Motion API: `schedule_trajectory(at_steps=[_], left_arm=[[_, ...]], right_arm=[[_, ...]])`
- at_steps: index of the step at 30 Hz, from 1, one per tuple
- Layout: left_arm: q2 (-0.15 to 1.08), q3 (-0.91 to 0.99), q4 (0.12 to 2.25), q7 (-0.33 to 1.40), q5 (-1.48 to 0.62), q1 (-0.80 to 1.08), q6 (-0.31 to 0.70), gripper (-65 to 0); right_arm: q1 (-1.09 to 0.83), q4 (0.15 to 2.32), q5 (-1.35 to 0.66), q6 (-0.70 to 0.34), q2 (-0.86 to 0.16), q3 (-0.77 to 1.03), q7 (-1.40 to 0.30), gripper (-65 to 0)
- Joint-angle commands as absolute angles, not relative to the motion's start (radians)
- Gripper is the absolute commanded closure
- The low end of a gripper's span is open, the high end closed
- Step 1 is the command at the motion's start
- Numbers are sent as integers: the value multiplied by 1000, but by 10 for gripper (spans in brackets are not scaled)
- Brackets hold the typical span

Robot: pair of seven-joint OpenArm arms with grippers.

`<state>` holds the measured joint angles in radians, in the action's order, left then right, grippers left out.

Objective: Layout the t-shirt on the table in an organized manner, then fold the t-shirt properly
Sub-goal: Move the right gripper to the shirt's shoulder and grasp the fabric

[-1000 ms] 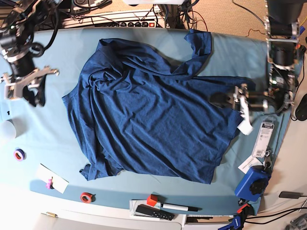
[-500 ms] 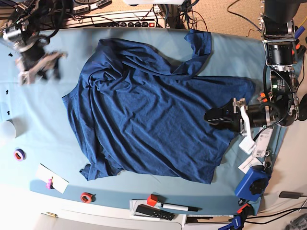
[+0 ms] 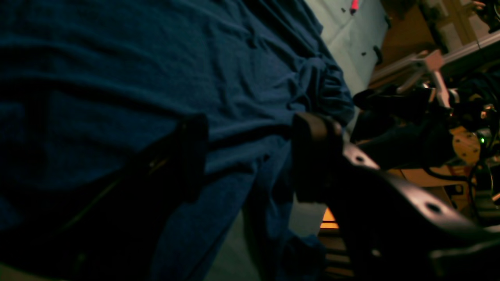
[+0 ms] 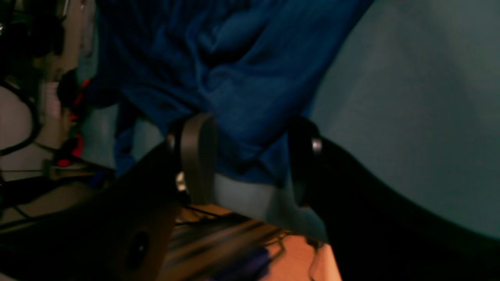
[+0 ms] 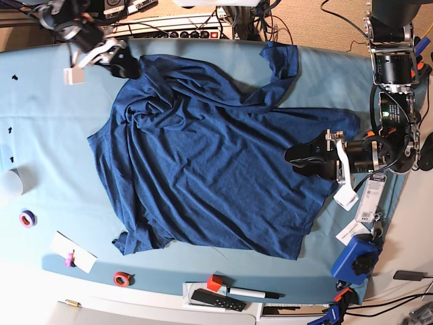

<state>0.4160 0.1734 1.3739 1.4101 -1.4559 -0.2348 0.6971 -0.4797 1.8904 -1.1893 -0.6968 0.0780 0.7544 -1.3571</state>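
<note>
- The right gripper (image 5: pixel 128 68) sits at the far left of the base view, at the upper corner of the t-shirt (image 5: pixel 210 156). In the right wrist view its fingers (image 4: pixel 197 156) stand spread apart, with a fold of blue cloth lying between them, not pinched.
- The t-shirt is spread but rumpled across the middle of the table (image 5: pixel 54 142). Its long axis runs roughly from the right gripper's corner down toward the opposite lower corner, and one sleeve juts up at the top edge.
- From the right fingers the bulk of the cloth lies ahead and to one side; bare teal table lies on the other.
- The left gripper (image 5: pixel 303 157) is over the shirt's right edge, fingers parted. In the left wrist view cloth shows between the fingers (image 3: pixel 312 132), not clamped.
- Each arm is nearest its own edge. Judging from this, the coming move is for the right gripper to move in and close on the rumpled cloth at its corner while the left stays almost still.
</note>
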Motion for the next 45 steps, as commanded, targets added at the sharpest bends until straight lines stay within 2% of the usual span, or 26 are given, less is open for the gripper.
schedule_trajectory(at_steps=[1, 5, 10, 12, 18, 22, 26, 31, 37, 39, 40, 42, 43, 45], left_arm=[[429, 179, 1389, 1396, -1484, -257, 698, -350], [429, 179, 1389, 1396, -1484, -257, 698, -350], [429, 179, 1389, 1396, -1484, -257, 698, -350], [426, 179, 1389, 1396, -1484, -257, 698, -350], [399, 179, 1389, 1396, -1484, -253, 698, -350], [399, 179, 1389, 1396, -1484, -237, 698, -350], [399, 179, 1389, 1396, -1484, -232, 698, -350], [399, 179, 1389, 1396, -1484, -233, 698, -350], [399, 179, 1389, 1396, -1484, -232, 698, -350], [399, 179, 1389, 1396, -1484, -233, 698, -350], [399, 179, 1389, 1396, -1484, -233, 698, -350], [399, 179, 1389, 1396, -1484, -233, 698, -350], [399, 179, 1389, 1396, -1484, -233, 698, -350], [399, 179, 1389, 1396, -1484, -232, 698, -350]], right_arm=[[-479, 1921, -1219, -698, 78, 758, -1346, -295], [-479, 2066, -1158, -698, 86, 759, -1361, -295], [-479, 2355, -897, -698, 86, 749, -1311, -295], [-484, 2356, -799, -698, 86, 705, -1275, -295], [-485, 2356, -356, -698, 86, 361, -1110, -295], [-485, 2356, -67, -583, 71, 132, -1019, -295], [-484, 2331, 138, -459, 18, -21, -968, -295], [-463, 2162, 181, -372, -6, -88, -961, -295], [-409, 2065, 181, -369, -6, -97, -964, -294], [-401, 2056, 181, -369, -6, -97, -973, -257], [-399, 2056, 182, -369, -6, -97, -979, -197], [-399, 2056, 191, -369, -6, -97, -999, -36], [-399, 2056, 205, -364, -6, -97, -1007, 0], [-399, 2059, 246, -324, -6, -97, -1021, 0]])
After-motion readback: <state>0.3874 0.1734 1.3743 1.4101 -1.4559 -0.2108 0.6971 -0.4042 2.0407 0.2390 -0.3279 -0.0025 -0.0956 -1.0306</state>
